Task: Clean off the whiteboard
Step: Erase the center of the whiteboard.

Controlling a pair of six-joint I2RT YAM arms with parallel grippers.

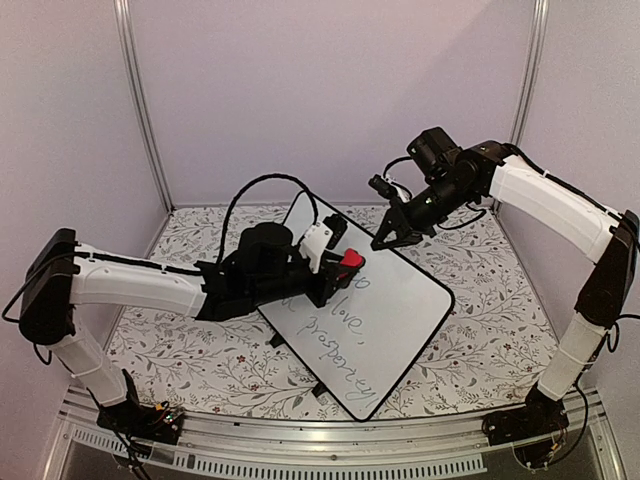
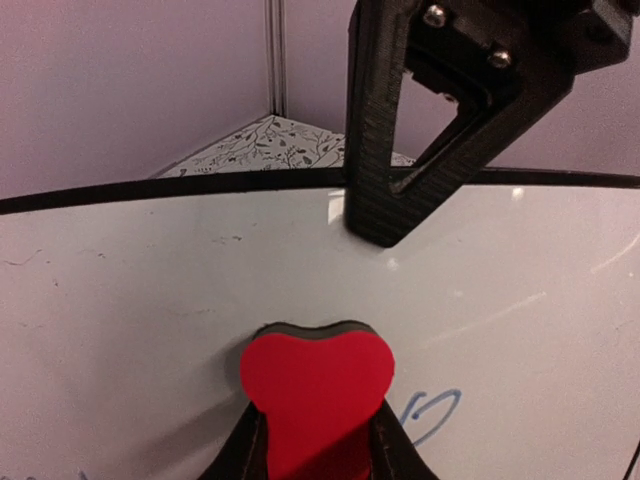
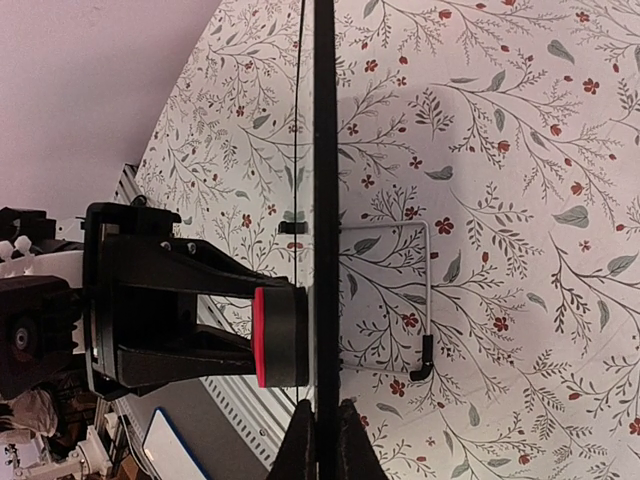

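Note:
The whiteboard (image 1: 405, 300) stands tilted in the middle of the table, with dark cursive handwriting (image 1: 335, 335) on its lower half. My left gripper (image 1: 345, 265) is shut on a red heart-shaped eraser (image 2: 318, 380), whose dark felt side presses against the board's face (image 2: 140, 300) near the upper edge. A blue pen mark (image 2: 432, 413) lies just right of the eraser. My right gripper (image 1: 392, 238) is shut on the board's black top rim (image 3: 325, 200), seen edge-on in the right wrist view. There the eraser (image 3: 275, 335) touches the board close to my right gripper (image 3: 323, 415).
A floral cloth (image 1: 500, 330) covers the table. A thin wire stand (image 3: 427, 300) with black feet props the board from behind. An aluminium rail (image 1: 330, 440) runs along the near edge, and pale walls close in the back and sides.

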